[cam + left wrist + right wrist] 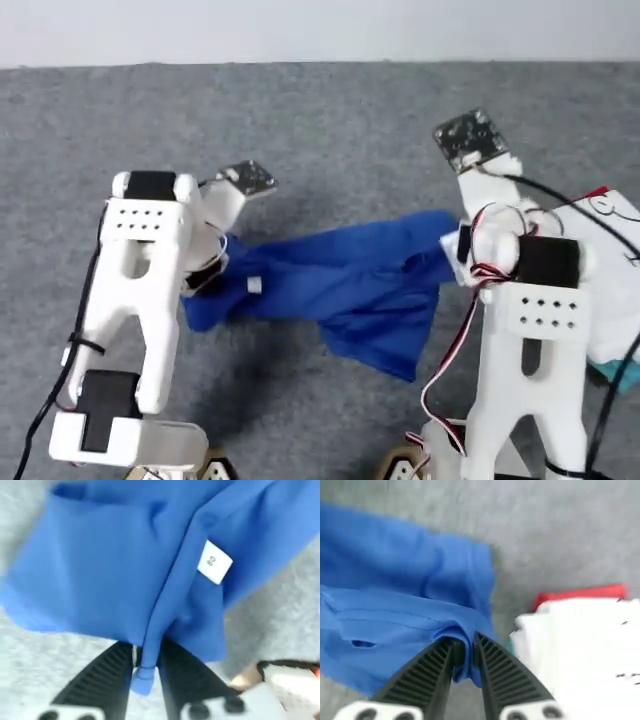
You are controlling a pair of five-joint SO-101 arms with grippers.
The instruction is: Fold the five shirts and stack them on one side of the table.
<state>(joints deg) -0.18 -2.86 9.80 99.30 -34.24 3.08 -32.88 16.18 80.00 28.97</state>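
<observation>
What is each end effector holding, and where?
Both hold the blue shirt: left end effector on a seamed edge near the white tag, right end effector on a bunched fold opposite.

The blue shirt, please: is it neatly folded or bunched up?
Bunched, not folded: the blue shirt is stretched in loose creases between the left gripper and the right gripper, each shut on a pinch of its cloth.

Grey felt-like table [330,120], pale plain wall [300,30] along its far edge, soft even light
</observation>
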